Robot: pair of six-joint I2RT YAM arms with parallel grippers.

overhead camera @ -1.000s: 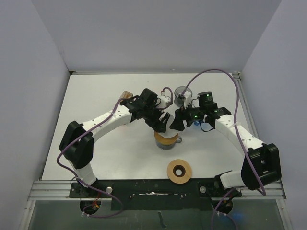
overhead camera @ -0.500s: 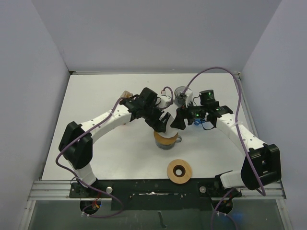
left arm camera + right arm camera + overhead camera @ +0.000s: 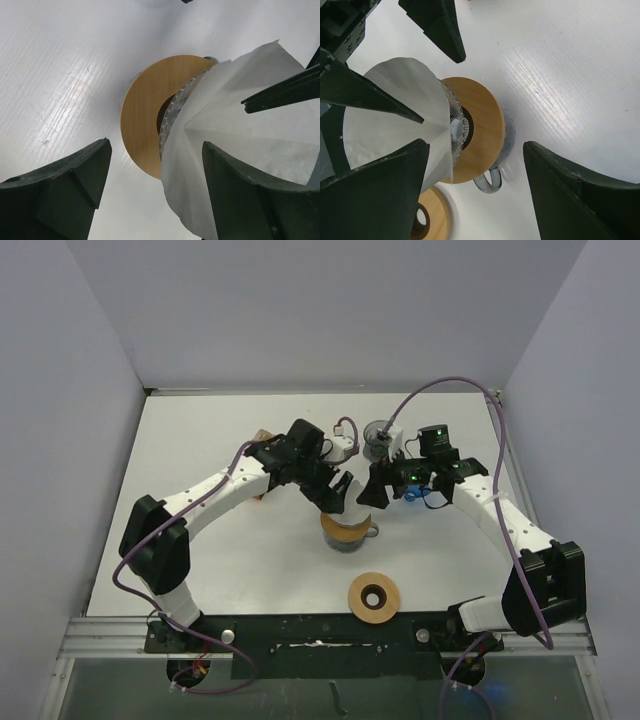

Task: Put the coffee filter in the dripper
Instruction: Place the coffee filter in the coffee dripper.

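Looking down from the overhead camera, two white arms arch inward and meet over the middle of a white table (image 3: 200,440). The left gripper (image 3: 338,495) and right gripper (image 3: 376,495) hang just behind the dripper (image 3: 347,531), tips near each other. A spare wooden ring (image 3: 374,597) lies near the front rail. A small clear container (image 3: 380,437) stands just behind the right gripper. Grey walls close in the left, right and far edges, and bare tabletop spreads widest to the left.

From the left wrist, that gripper's jaws stand well apart, clamped on nothing. Between them shows the dripper's wooden collar, and the white paper filter (image 3: 240,125) rises from its ribbed cone. The filter's right part is hidden behind the right-hand finger (image 3: 250,200), and contact cannot be told.

From the right wrist, those jaws also stand wide apart around the dripper. The filter fans up on the left, and the mug (image 3: 489,183) handle juts toward the camera.
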